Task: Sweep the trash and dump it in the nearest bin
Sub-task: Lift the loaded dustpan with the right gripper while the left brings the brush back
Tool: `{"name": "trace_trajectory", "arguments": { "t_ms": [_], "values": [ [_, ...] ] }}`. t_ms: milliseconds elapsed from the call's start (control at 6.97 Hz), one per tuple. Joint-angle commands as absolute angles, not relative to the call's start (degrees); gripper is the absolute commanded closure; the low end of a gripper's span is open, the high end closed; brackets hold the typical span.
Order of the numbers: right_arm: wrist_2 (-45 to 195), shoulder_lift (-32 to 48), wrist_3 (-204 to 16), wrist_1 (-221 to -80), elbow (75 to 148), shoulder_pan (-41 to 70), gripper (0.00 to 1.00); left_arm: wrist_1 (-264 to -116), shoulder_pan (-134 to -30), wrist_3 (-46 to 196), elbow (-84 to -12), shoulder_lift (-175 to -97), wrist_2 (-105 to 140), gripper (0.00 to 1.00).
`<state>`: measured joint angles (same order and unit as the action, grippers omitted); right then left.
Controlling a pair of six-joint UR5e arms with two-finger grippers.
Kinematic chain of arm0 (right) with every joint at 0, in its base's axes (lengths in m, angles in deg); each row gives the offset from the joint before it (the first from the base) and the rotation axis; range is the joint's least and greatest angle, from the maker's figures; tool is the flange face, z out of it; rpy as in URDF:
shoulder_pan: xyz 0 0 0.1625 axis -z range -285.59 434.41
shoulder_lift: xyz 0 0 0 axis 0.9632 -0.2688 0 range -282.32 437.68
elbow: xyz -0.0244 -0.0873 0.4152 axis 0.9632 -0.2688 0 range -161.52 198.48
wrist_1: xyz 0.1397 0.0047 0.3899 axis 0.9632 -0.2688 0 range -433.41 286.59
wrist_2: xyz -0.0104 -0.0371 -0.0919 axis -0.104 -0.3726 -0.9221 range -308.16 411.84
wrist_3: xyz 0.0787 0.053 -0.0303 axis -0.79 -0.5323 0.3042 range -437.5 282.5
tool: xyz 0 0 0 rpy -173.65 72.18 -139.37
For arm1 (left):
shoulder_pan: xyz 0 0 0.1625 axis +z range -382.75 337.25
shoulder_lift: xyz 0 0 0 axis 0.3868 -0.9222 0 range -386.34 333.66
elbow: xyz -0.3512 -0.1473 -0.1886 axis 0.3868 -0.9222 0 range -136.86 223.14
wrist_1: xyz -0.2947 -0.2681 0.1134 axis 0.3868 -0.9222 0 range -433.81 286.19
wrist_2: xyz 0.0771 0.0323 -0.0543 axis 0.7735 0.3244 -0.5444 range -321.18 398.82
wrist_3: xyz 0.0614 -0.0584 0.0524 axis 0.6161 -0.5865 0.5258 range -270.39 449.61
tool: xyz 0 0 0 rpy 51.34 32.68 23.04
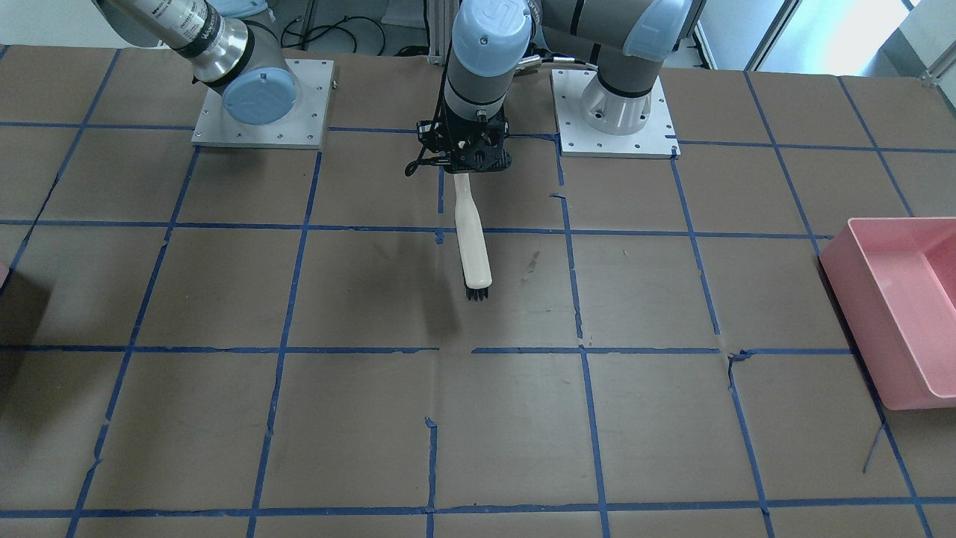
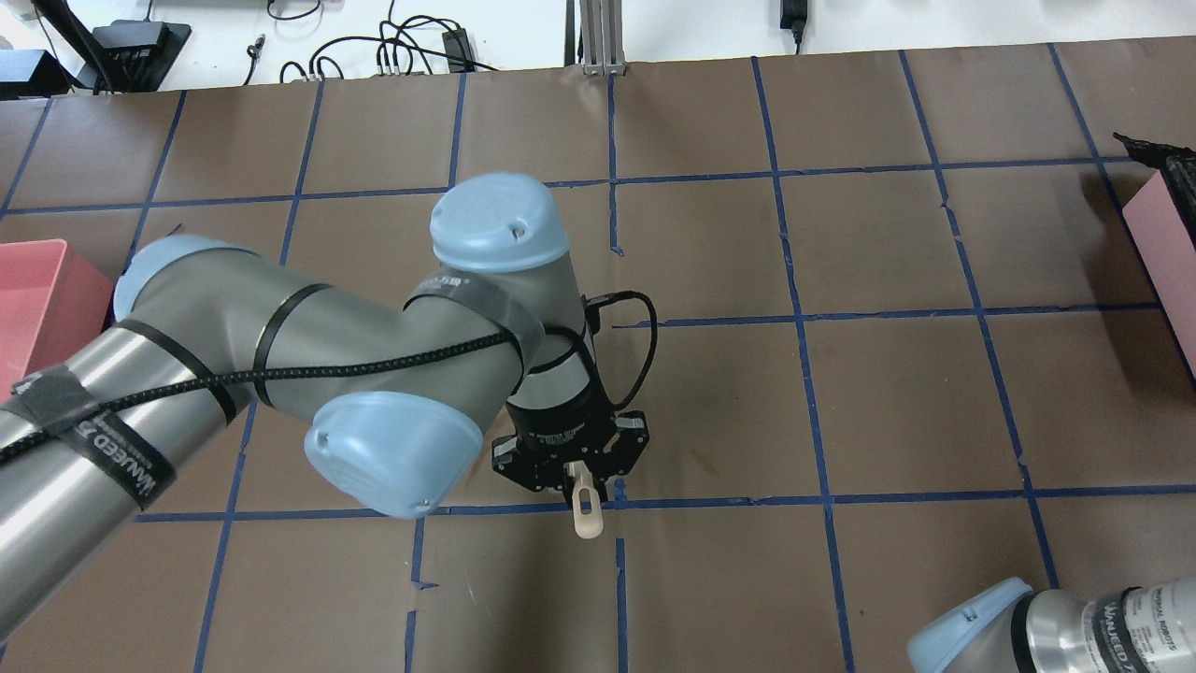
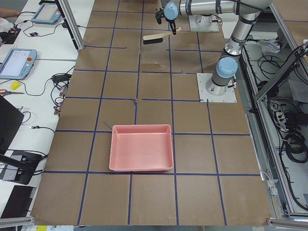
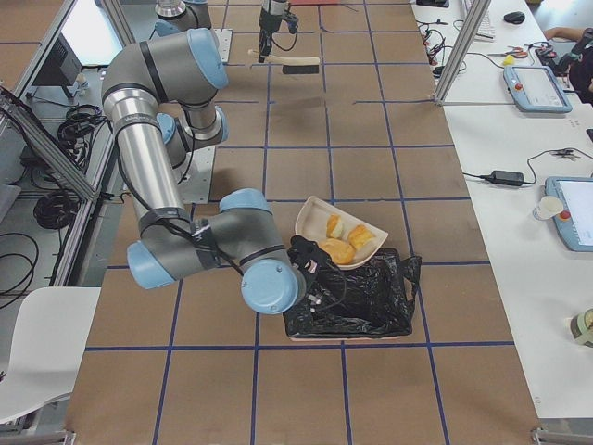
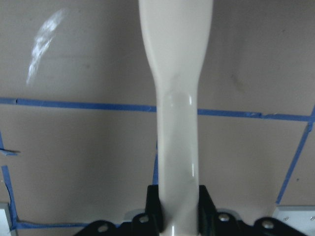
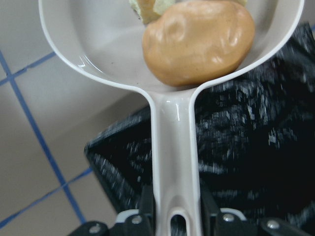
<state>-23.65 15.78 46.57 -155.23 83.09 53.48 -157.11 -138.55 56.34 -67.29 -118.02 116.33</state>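
A white plastic dustpan [image 4: 313, 215] is held by its handle in the right gripper [image 6: 176, 201], whose fingers are clamped on either side of it. In the pan lie the three food scraps [image 4: 345, 239]: a smooth brown potato-like lump [image 6: 199, 42] nearest the handle, and two pale yellow-green apple-core chunks [image 4: 359, 236] beyond it. The pan is poised at the edge of a bin lined with a crumpled black plastic bag [image 4: 357, 301], with its bowl partly over the brown paper-covered table [image 1: 224, 299], which is marked with a blue tape grid. All this is shown only in the exterior right and right wrist views. In the overhead view only a pink corner of that bin and a scrap of bag appear at the right edge. A second, shallow pink plastic bin [image 3: 141, 147] stands at the table's other end. The left gripper [image 5: 178, 196] is closed on the handle of a cream brush with black bristles [image 1: 473, 246], held near the table's middle. White lettering on the arms' black bands is too blurred to be read.
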Motion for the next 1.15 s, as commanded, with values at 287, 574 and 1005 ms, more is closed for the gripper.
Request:
{"name": "trace_trajectory", "arguments": {
  "t_ms": [287,574,1005],
  "values": [
    [-33.7,16.2,46.3,-170.1,80.8,54.8,1.0,-147.3,-147.1,53.6,-71.7,-120.3,116.4,0.97],
    [-37.6,16.2,46.3,-174.1,80.9,51.0,1.0,-147.1,-146.9,61.6,-71.9,-119.9,116.6,0.97],
    [-43.4,18.6,46.3,-177.7,81.2,46.4,1.0,-146.9,-145.2,61.4,-75.4,-119.7,116.7,0.97]
  ]
}}
